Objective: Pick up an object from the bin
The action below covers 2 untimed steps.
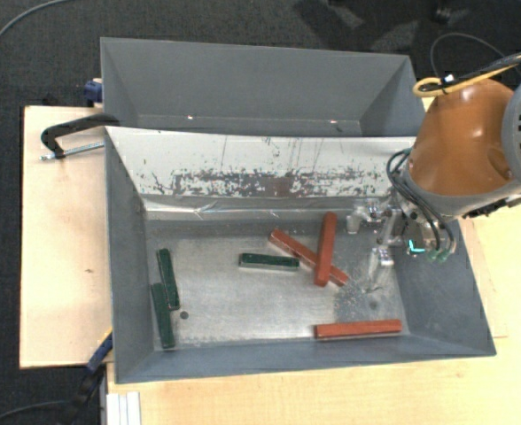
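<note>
Left end of grey metal bin [128, 237]: pair of long dark green flat bars, rear green bar [164, 277] and front green bar [160, 319], side by side, overlapping partway, seemingly touching, both running front to back close to left wall. Just right of front one, small dark speck [183, 317] on floor. Mid-floor: third dark green flat bar [268, 260], lying crosswise, well apart from the pair, right end near a red one. Right of centre: two long red flat bars crossed in an X, slanted red bar [289, 242] running rear-left to front-right, steep red bar [328, 235] laid nearly front to back across it. Further right, toward front wall: lone red flat bar [358, 329], lying crosswise, apart from the crossed pair. Gripper [377, 277] low over bare floor just right of the X, close to lower end of slanted red bar, rearward of lone red flat bar; clenched or released, cannot tell. Far right, above it: orange wrist cover [464, 140] with cables.
</note>
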### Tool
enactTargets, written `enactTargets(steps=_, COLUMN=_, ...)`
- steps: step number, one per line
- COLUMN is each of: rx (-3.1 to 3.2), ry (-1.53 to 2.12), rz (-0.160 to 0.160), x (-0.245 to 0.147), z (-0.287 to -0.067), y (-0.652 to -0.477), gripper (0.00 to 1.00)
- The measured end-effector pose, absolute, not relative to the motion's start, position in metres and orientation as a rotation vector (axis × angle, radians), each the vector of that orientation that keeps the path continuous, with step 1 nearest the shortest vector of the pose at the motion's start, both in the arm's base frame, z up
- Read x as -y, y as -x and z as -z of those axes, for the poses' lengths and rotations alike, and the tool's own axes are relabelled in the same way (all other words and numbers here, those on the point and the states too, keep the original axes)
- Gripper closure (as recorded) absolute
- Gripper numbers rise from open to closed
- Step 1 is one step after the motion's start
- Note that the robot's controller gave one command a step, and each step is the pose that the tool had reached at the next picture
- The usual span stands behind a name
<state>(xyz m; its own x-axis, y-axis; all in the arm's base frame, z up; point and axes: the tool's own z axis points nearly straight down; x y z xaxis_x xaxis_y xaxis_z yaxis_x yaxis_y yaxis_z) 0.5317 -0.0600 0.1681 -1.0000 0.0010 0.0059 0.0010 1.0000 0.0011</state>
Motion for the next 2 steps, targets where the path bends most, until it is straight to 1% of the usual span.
enactTargets(steps=1, rx=3.117, ry=0.504, rz=0.003, x=0.0218, z=-0.0752, y=-0.5337, gripper=0.00)
enactTargets(steps=2, rx=3.130, ry=0.506, rz=0.002, x=0.0225, z=-0.0785, y=-0.5368, gripper=1.00)
